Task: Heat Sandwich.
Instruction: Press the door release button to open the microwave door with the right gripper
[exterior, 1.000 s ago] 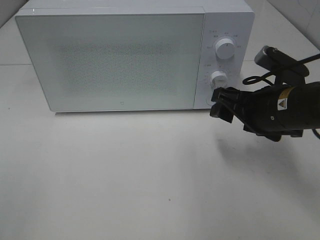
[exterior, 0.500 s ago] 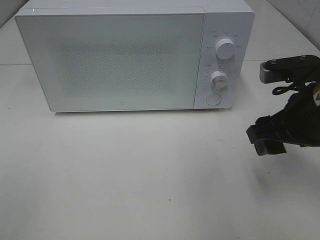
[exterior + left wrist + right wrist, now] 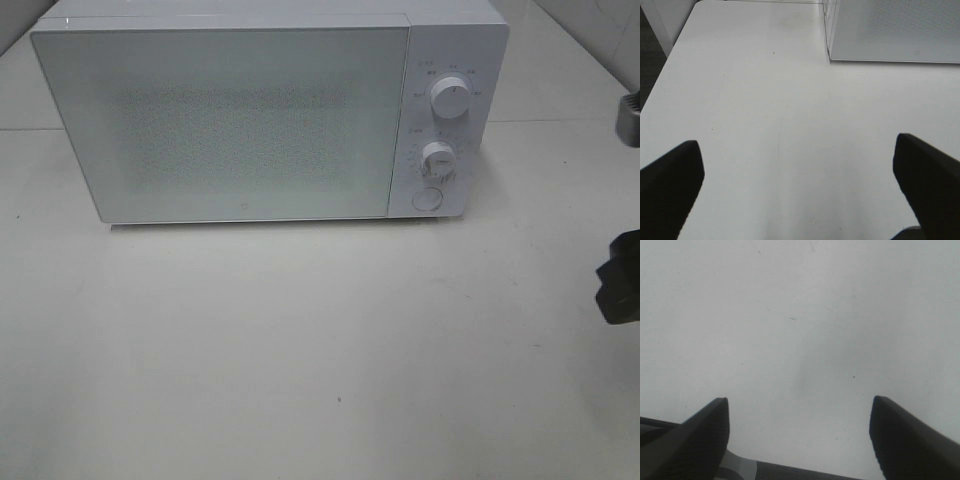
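The sandwich is out of view in every frame. A white microwave point(image 3: 230, 110) stands at the back of the table with its door shut; its corner also shows in the left wrist view as the microwave point(image 3: 895, 30). My right gripper point(image 3: 620, 290) is at the far right edge of the exterior view, mostly cut off. Seen from the right wrist, the right gripper point(image 3: 799, 412) is open above bare table with nothing between its fingers. My left gripper point(image 3: 797, 160) is open wide over the table in front of the microwave's left corner, holding nothing.
Two white dials point(image 3: 451, 100) and a round button point(image 3: 427, 199) sit on the microwave's right panel. The white table point(image 3: 300, 340) stretches in front of it. Its left edge point(image 3: 660, 85) shows in the left wrist view.
My right arm has pulled back from the microwave's control panel to the right and toward the front, nearly leaving the exterior view. The microwave door stays shut.
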### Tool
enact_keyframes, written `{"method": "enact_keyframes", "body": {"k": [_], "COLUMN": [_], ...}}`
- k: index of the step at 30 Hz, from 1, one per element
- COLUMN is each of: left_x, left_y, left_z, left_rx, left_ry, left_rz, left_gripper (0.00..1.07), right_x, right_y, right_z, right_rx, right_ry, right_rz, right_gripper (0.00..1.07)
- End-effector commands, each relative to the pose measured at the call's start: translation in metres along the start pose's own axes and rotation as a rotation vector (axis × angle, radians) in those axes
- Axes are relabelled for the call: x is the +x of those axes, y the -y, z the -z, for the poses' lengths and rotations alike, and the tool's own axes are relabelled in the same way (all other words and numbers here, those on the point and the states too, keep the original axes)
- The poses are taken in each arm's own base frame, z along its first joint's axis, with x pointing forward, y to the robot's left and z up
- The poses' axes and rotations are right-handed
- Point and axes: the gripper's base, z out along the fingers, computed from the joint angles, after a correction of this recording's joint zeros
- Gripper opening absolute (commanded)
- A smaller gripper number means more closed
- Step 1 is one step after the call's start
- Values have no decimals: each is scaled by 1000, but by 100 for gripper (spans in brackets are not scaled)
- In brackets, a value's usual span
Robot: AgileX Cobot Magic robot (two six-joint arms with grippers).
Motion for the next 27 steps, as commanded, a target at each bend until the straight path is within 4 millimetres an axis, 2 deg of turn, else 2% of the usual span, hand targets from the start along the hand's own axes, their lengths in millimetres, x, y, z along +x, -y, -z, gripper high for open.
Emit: {"method": "enact_keyframes", "body": {"k": [1, 2, 7, 10, 12, 15, 16, 17, 20, 27], "left_x": [1, 1, 1, 1, 1, 1, 1, 1, 1, 1], "left_y": [1, 1, 1, 1, 1, 1, 1, 1, 1, 1], "left_z": [2, 2, 2, 2, 2, 2, 2, 2, 2, 2], "left_rx": [8, 8, 8, 8, 8, 8, 8, 8, 8, 8], "left_ry": [20, 20, 20, 20, 20, 20, 20, 20, 20, 20], "left_rz": [3, 3, 3, 3, 3, 3, 3, 3, 3, 3], "left_gripper": [98, 98, 98, 98, 98, 98, 98, 98, 98, 98], "right_x": [12, 20, 31, 48, 53, 73, 84, 84, 103, 122], "right_y": [6, 9, 13, 19, 20, 25, 27, 27, 29, 34], "right_z": [19, 29, 43, 59, 63, 73, 74, 74, 69, 63], "right_rx": [-1, 0, -3, -9, -12, -21, -23, -23, -25, 17], "right_ry": [33, 52, 90, 153, 172, 258, 295, 295, 350, 424], "right_rz": [-1, -9, -20, -38, -41, -41, -33, -33, -29, -110], "right_gripper": [75, 75, 75, 75, 75, 75, 75, 75, 75, 75]}}
